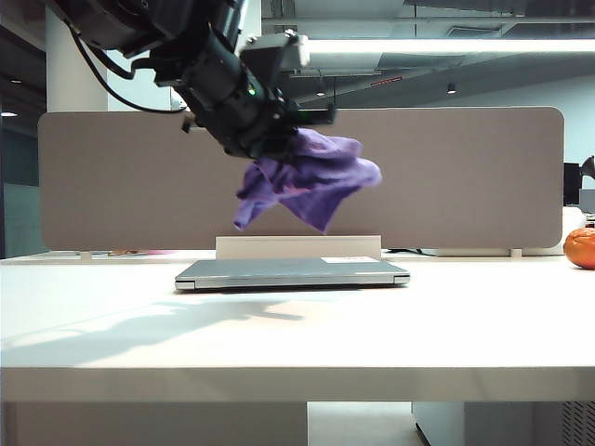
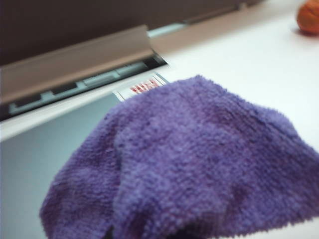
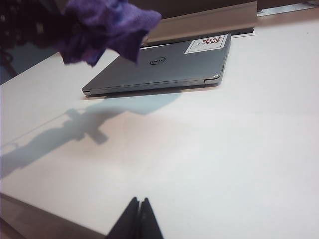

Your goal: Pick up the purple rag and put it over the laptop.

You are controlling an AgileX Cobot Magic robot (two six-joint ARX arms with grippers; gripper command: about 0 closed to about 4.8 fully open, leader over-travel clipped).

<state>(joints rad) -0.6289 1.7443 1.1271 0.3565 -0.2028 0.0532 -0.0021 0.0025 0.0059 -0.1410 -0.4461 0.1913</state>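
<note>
The purple rag (image 1: 311,181) hangs bunched in the air above the laptop (image 1: 293,272), apart from it. My left gripper (image 1: 284,139) is shut on the rag's upper end, high over the laptop's left half. In the left wrist view the purple rag (image 2: 199,159) fills most of the picture and hides the jaws; the laptop (image 2: 30,164) lid shows beneath it. The closed silver-grey laptop (image 3: 159,67) lies flat at the back of the table. My right gripper (image 3: 139,201) is shut and empty, low over the near table, far from the purple rag (image 3: 107,25).
A long white box (image 1: 297,246) stands right behind the laptop, against the grey partition (image 1: 465,177). An orange fruit (image 1: 581,248) sits at the far right of the table. A white sticker (image 3: 207,44) marks the laptop lid's corner.
</note>
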